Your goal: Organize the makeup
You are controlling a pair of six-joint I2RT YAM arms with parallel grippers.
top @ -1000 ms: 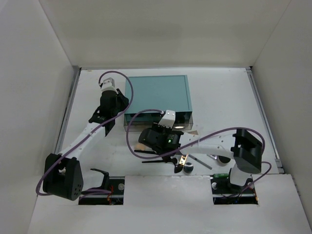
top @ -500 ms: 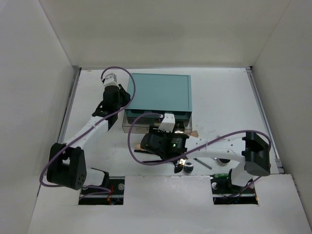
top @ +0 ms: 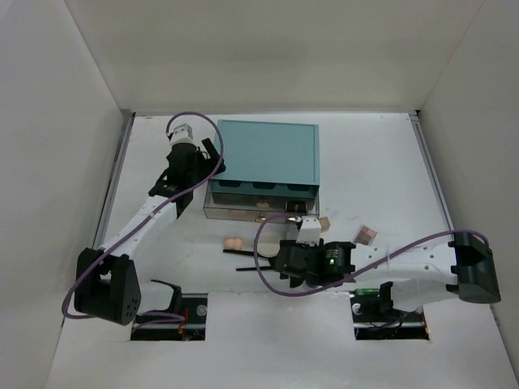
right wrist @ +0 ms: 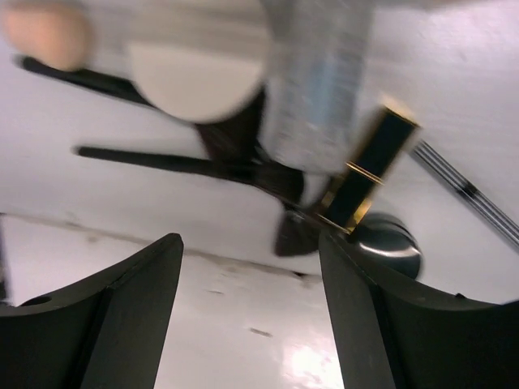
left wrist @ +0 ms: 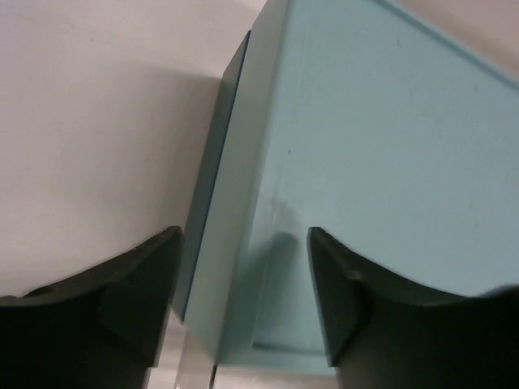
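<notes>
The makeup lies in a loose cluster on the white table in front of the teal drawer box (top: 263, 154). The right wrist view shows a peach sponge (right wrist: 45, 32), a round cream puff (right wrist: 199, 69), a clear bottle (right wrist: 316, 89), a black-and-gold case (right wrist: 369, 170), a black jar (right wrist: 388, 243), a pencil (right wrist: 466, 190) and black brushes (right wrist: 162, 162). My right gripper (right wrist: 250, 243) hangs open just near of them, holding nothing. From above, the sponge (top: 233, 242) and a brush (top: 251, 254) lie left of the right gripper (top: 280, 262). My left gripper (left wrist: 239, 243) is open, straddling the box's left top edge (left wrist: 243, 203).
The box's clear lower drawer (top: 259, 209) stands pulled out toward me with small items inside. Two tan pieces (top: 367, 235) lie right of the drawer. White walls enclose the table on three sides. The arm bases sit in cut-outs at the near edge.
My right arm has drawn back from the drawer toward the near edge and its jaws have spread wider. My left gripper has opened at the box's left corner.
</notes>
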